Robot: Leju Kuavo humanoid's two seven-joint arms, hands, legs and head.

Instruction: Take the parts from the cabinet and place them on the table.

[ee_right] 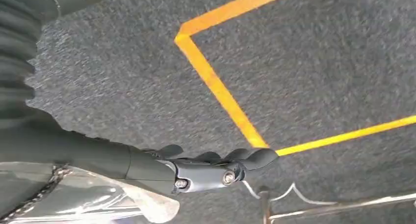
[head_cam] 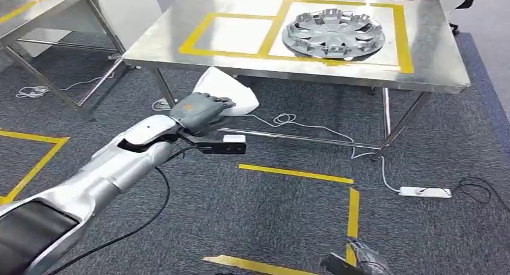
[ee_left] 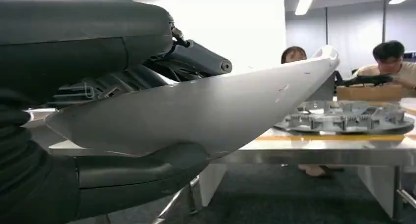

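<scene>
My left hand (head_cam: 200, 111) grips a white curved panel part (head_cam: 231, 93) in front of the steel table's (head_cam: 180, 31) near edge, lower than the tabletop. In the left wrist view the white part (ee_left: 206, 109) lies across the hand (ee_left: 98, 175), thumb under it and dark fingers over it, its tip pointing toward the table. A silver hubcap (head_cam: 334, 32) lies inside the right yellow-taped square; the left taped square (head_cam: 236, 34) is bare. My right hand (ee_right: 206, 167) hangs low over the carpet, fingers stretched out with nothing between them.
Table legs and a crossbar (head_cam: 301, 139) stand under the table, with white cables and a power strip (head_cam: 425, 192) on the carpet. Yellow floor tape (head_cam: 352, 212) marks the floor. Two people (ee_left: 390, 60) sit behind the table beside a cardboard box (ee_left: 368, 91). Another table (head_cam: 36, 10) stands at left.
</scene>
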